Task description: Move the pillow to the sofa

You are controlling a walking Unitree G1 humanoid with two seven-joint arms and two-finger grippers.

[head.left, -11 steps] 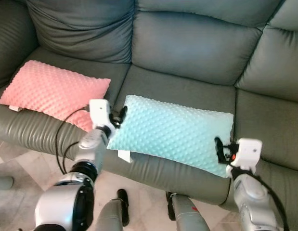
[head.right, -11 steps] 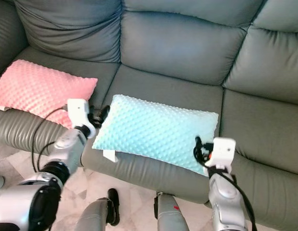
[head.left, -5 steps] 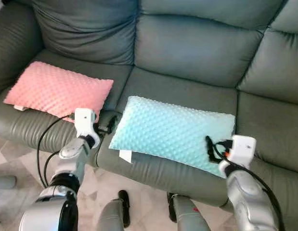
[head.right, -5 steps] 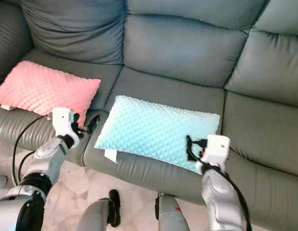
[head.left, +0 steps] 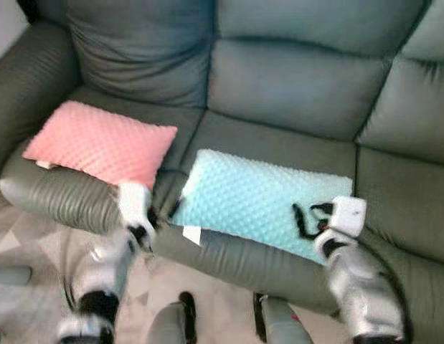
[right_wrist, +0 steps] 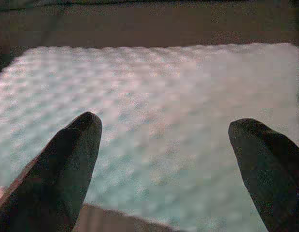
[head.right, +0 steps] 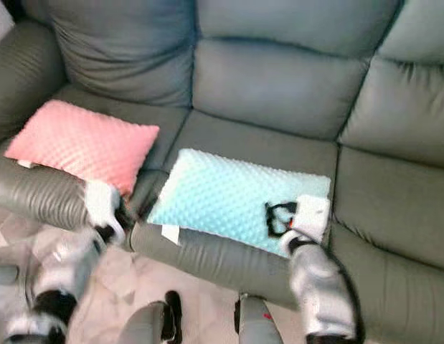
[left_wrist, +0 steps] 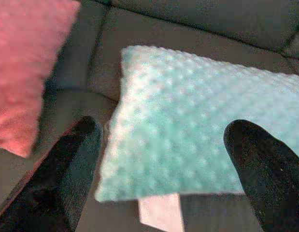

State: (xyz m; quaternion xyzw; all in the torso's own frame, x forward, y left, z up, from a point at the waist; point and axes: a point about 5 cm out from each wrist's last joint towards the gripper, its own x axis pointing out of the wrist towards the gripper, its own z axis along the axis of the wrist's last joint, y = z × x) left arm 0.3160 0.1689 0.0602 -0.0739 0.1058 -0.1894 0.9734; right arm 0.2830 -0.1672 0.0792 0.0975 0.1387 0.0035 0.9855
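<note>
A light blue dimpled pillow (head.left: 268, 204) lies flat on the middle seat of the dark grey leather sofa (head.left: 293, 79), with a white tag hanging over the seat's front edge. My left gripper (head.left: 146, 233) is blurred, low in front of the seat, just off the pillow's near left corner. In the left wrist view its fingers (left_wrist: 62, 174) stand wide open, with the pillow (left_wrist: 188, 140) ahead of them. My right gripper (head.left: 304, 218) is open over the pillow's near right corner, holding nothing. The right wrist view shows the pillow (right_wrist: 159, 106) beyond the spread fingers (right_wrist: 67, 169).
A pink dimpled pillow (head.left: 100, 143) lies on the left seat, close to the blue one. The sofa's left armrest (head.left: 28, 79) rises beside it. Pale tiled floor (head.left: 35, 251) and my own legs (head.left: 186, 315) are below the seat's front edge.
Both arms have drawn back toward me. The left gripper has left the pillow's left edge and sits in front of the seat. The camera has shifted a little.
</note>
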